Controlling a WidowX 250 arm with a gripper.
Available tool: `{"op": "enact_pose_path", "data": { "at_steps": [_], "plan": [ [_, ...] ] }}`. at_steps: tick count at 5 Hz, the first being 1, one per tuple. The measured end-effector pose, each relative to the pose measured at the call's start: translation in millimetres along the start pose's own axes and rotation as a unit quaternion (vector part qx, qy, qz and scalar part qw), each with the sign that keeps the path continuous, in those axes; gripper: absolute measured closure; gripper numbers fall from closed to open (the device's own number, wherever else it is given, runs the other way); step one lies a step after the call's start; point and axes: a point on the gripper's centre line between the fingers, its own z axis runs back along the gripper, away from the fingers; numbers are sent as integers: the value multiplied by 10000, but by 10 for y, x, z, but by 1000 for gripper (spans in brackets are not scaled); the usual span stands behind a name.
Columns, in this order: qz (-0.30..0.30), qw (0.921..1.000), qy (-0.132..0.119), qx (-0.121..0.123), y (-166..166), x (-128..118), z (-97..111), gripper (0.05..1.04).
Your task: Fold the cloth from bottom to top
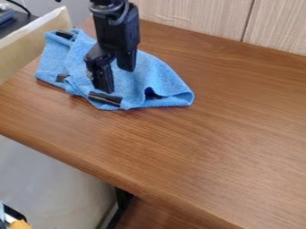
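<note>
The black gripper [118, 79] hangs over the middle of the blue cloth [160, 80], its two fingers apart, with no cloth visibly pinched between them. Whether the fingertips touch the cloth I cannot tell. The cloth lies crumpled on the upper left of the wooden table, with black strips on it: one at its lower edge just below the gripper, others at its left side and top left corner. Its right part is bunched, with a small dark hollow near the lower right edge. The arm and gripper cover part of the cloth's upper middle.
The wooden table [221, 134] reaches right and toward the front, its front edge slanting down to the right. A pale wood panel [197, 15] stands behind it. At the upper left, a beige box-like side [33, 47] borders the table near the cloth.
</note>
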Motion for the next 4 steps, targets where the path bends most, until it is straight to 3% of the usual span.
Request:
{"op": "enact_pose_path", "data": {
  "at_steps": [3, 4],
  "plan": [
    [-264, 9996, 34, -64, -271, 91, -186, 83],
    [-272, 9995, -13, -147, -274, 76, -257, 133]
  ]
}}
